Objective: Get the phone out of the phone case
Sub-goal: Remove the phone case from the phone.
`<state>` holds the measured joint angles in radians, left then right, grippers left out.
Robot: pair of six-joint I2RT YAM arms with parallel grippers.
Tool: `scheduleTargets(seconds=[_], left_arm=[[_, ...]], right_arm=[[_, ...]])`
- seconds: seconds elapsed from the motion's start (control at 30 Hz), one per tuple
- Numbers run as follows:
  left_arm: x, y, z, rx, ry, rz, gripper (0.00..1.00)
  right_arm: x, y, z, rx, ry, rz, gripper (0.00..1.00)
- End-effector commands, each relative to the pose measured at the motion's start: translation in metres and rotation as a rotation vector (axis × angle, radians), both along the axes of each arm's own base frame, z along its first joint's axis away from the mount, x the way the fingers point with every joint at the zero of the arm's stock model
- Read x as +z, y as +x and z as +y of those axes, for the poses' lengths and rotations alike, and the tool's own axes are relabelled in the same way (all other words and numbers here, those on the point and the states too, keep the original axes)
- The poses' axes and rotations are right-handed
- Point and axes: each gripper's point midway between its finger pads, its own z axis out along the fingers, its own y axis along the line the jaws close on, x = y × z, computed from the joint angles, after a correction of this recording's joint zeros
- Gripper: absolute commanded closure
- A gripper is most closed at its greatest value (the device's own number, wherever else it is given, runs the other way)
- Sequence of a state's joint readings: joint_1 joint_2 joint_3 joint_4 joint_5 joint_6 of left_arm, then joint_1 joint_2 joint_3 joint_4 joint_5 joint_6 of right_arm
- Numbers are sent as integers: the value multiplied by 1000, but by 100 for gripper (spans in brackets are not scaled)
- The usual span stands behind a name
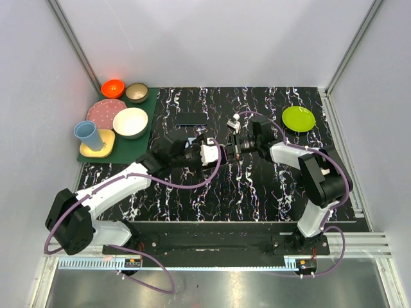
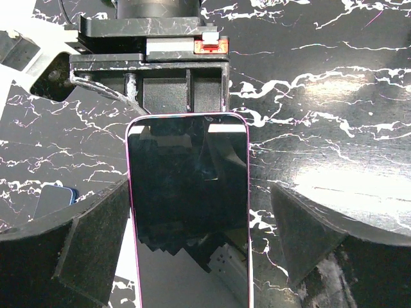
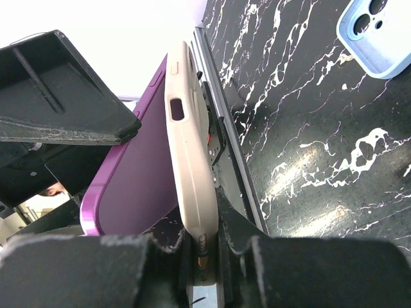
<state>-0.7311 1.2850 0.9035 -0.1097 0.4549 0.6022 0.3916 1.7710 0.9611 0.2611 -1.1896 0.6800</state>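
Observation:
In the right wrist view a beige phone case [image 3: 189, 160] stands edge-on, its lower end pinched in my right gripper [image 3: 204, 224], which is shut on it. The purple phone [image 3: 138, 167] lies against the case on the left, partly behind it, with no gap showing along their length. In the left wrist view the phone [image 2: 186, 212] shows its dark screen and pink rim, lying between the fingers of my left gripper [image 2: 199, 186]. That gripper is open: a clear gap separates the phone from the right finger [image 2: 302, 237]. Both grippers meet at mid-table [image 1: 225, 149].
A light blue spare case [image 3: 376, 35] [image 1: 191, 119] lies flat on the black marbled table behind the grippers. A lime green plate [image 1: 298, 119] sits at the back right. Bowls, plates and a blue cup stand on a green mat [image 1: 146, 119] at the back left.

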Motion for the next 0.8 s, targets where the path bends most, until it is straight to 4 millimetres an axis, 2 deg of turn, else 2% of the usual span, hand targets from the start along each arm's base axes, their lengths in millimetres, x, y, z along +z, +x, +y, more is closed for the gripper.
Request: scheduleTargets(seconds=[0.0, 0.37, 0.63, 0.77], left_arm=[[27, -8, -18, -77, -65, -32, 9], [13, 11, -20, 11, -16, -19, 7], [12, 14, -19, 26, -8, -26, 21], [13, 14, -20, 20, -8, -29, 35]], right_arm=[[14, 17, -1, -47, 18, -33, 100], [26, 11, -1, -31, 55, -44, 100], [25, 11, -1, -29, 56, -46, 100], [26, 11, 0, -30, 57, -46, 100]])
